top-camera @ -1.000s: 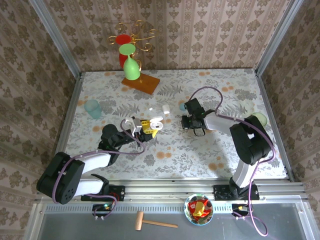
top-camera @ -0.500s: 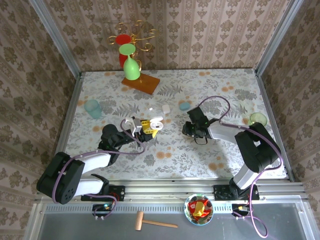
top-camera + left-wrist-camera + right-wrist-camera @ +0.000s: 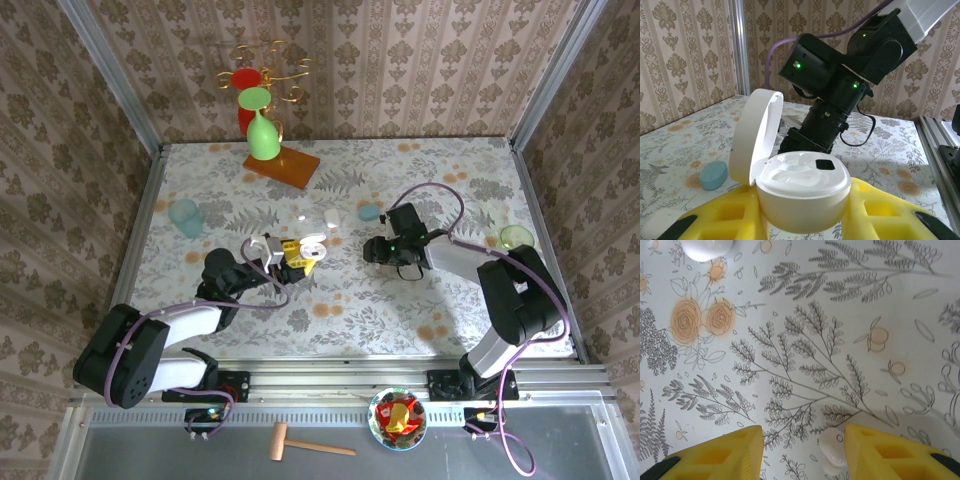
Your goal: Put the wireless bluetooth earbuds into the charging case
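Right jaws have parted, their wrist view revealing 1 earbud between them; left jaws clamp the open case.

No lettering, label, brand, number or sign can be read anywhere. The open white charging case has one small dark square on its top face, and nothing legible shows on it. The desk carries only a printed pattern of ferns and orange flowers, no words.
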